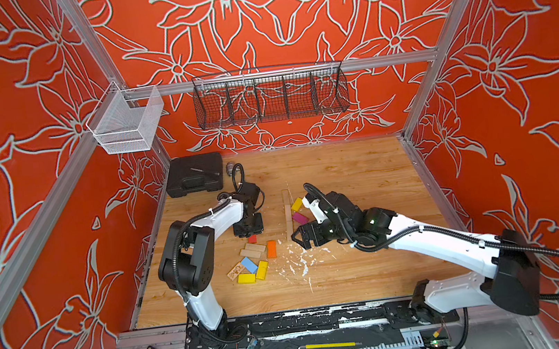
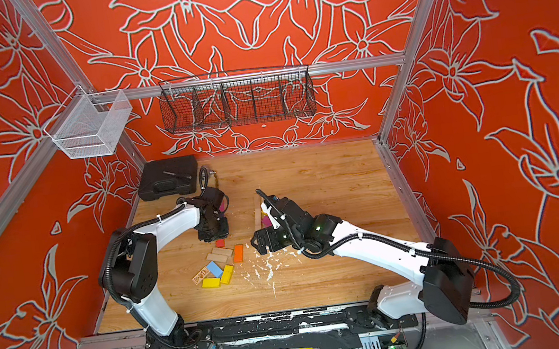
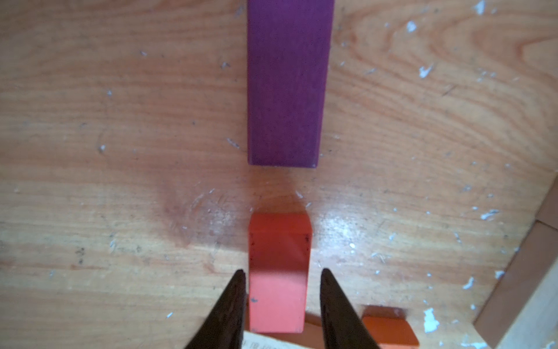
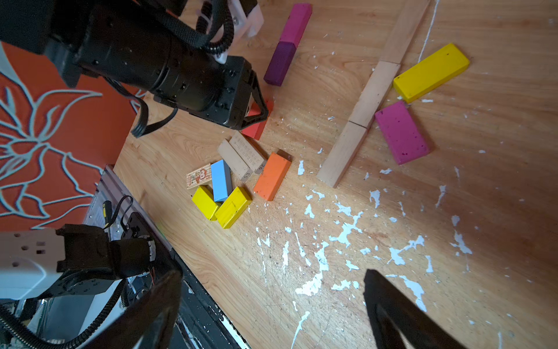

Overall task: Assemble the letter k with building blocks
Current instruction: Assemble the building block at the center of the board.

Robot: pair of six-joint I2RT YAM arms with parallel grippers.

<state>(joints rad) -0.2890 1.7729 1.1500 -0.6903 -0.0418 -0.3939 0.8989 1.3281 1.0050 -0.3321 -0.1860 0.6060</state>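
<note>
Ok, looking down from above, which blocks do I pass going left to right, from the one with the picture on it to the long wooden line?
Printed block → light blue block → orange block → line of plain wooden blocks.

Both top views are bright and even. The table (image 1: 343, 174) looks sharp, but the white lines on the wall (image 1: 535, 115) go fuzzy near the sides. The left wrist view is soft in places. A shiny white patch and a soft shadow sit beside the red block (image 3: 277, 272). In the right wrist view the fingers (image 4: 392, 311) of the right gripper (image 4: 273, 272) are dark and blurry.
</note>
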